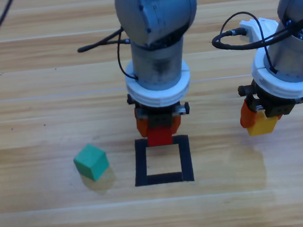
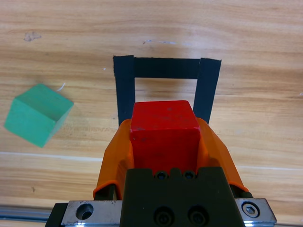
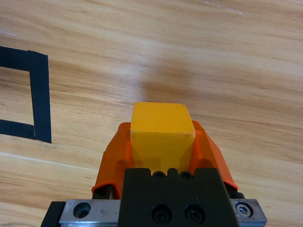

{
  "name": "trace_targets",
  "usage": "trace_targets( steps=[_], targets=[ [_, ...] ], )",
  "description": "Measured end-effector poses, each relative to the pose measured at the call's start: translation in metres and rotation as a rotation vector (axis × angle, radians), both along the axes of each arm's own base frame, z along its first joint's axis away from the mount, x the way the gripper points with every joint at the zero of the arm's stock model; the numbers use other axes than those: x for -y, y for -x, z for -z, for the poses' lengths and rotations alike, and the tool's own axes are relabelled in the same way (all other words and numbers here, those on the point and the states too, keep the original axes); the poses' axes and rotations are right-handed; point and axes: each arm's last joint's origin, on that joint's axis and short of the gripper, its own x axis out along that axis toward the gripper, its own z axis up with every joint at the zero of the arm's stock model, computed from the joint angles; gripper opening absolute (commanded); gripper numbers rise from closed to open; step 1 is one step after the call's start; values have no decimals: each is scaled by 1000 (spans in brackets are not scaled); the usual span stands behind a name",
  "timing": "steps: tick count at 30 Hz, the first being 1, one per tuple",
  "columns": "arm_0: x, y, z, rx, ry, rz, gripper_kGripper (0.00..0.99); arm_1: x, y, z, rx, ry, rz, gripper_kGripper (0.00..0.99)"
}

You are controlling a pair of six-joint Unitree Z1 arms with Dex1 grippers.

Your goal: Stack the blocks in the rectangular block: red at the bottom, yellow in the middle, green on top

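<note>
The red cube (image 1: 160, 135) was clamped in the left tool (image 1: 158, 124) over the far edge of the black tape square (image 1: 162, 161). The yellow cube (image 1: 263, 124) was gripped by the right tool (image 1: 260, 117), well to the right. The green cube (image 1: 91, 161) lay on the table (image 1: 31, 104), left of the square.

A robotics lab bench: a light wooden plank table (image 1: 41, 92) with a black tape square outline (image 1: 162, 160) marked just below the left gripper (image 1: 159, 128).
</note>
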Motion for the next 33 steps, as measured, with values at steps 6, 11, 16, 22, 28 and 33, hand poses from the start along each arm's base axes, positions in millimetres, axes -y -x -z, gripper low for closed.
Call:
trace_targets(
  steps=[6, 11, 16, 22, 28, 33],
  targets=[
    [3, -3, 5, 5, 11, 0, 0, 0, 0, 0, 0, 0, 0, 176],
    [4, -3, 22, 0, 19, 1, 0, 0, 0, 0, 0, 0, 0, 176],
    [1, 0, 46, -20, 10, 1, 0, 0, 0, 0, -1, 0, 0, 176],
    [-3, 4, 51, -21, 14, 1, 0, 0, 0, 2, -3, 2, 0, 176],
    [-3, 4, 52, -19, 21, 1, 0, -1, -1, 3, -5, 5, 0, 176],
    [-3, 4, 52, -18, 32, -1, 0, -1, -1, 3, -5, 5, 0, 176]
  ],
)
